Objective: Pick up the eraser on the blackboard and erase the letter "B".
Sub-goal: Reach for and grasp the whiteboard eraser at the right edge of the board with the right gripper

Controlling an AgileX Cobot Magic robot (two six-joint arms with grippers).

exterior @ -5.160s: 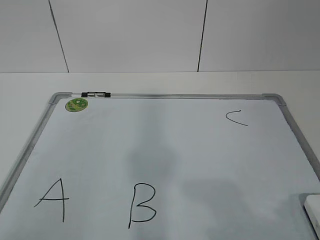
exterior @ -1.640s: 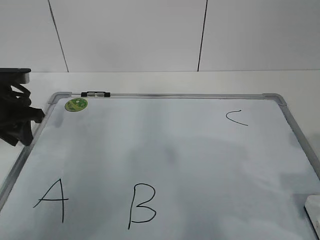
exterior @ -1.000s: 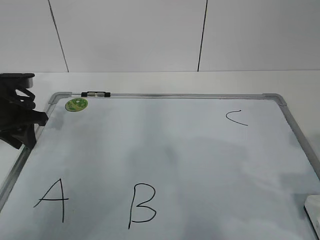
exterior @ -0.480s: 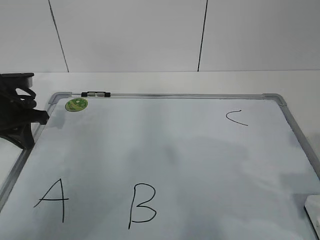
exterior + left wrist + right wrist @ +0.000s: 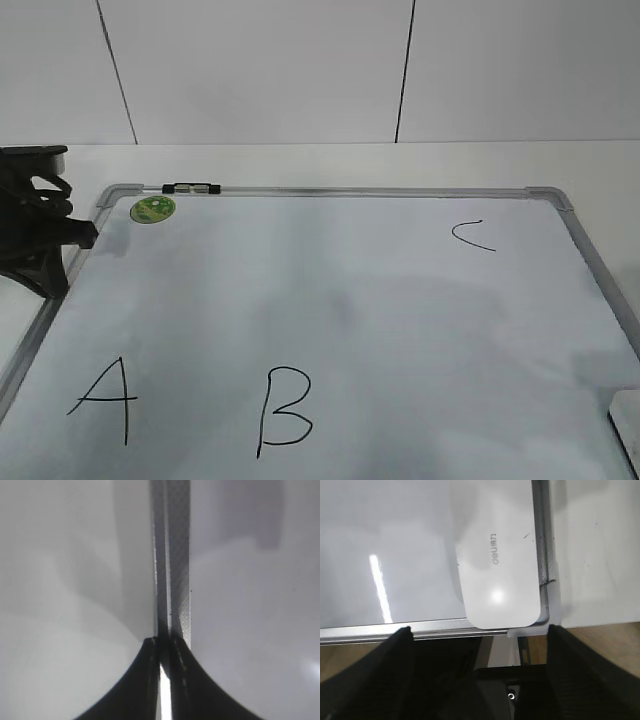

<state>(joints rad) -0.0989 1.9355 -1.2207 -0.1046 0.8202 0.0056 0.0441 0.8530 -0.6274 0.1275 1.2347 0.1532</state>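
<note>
The blackboard (image 5: 330,190) lies flat, with the letter "B" (image 5: 283,410) near its front edge between an "A" (image 5: 100,400) and a smaller "C" (image 5: 473,235). The eraser (image 5: 626,422) lies at the front right corner, cut off by the picture's edge. In the right wrist view the eraser (image 5: 500,565) is a white block lying on the board's corner by the frame (image 5: 420,628). My right gripper (image 5: 477,631) is open, just short of the eraser, its fingers to either side and not touching it. My left gripper (image 5: 85,237) is shut on the board's left frame (image 5: 175,580).
A round green magnet (image 5: 153,209) and a black clip (image 5: 192,187) sit at the board's far left corner. White table (image 5: 400,165) surrounds the board, with a white wall behind. The table's front edge and a dark stand (image 5: 520,675) show below the right gripper.
The left gripper came in from the left and has stayed almost still for the last half second. A shadow has spread over the board's front right. The eraser has not moved.
</note>
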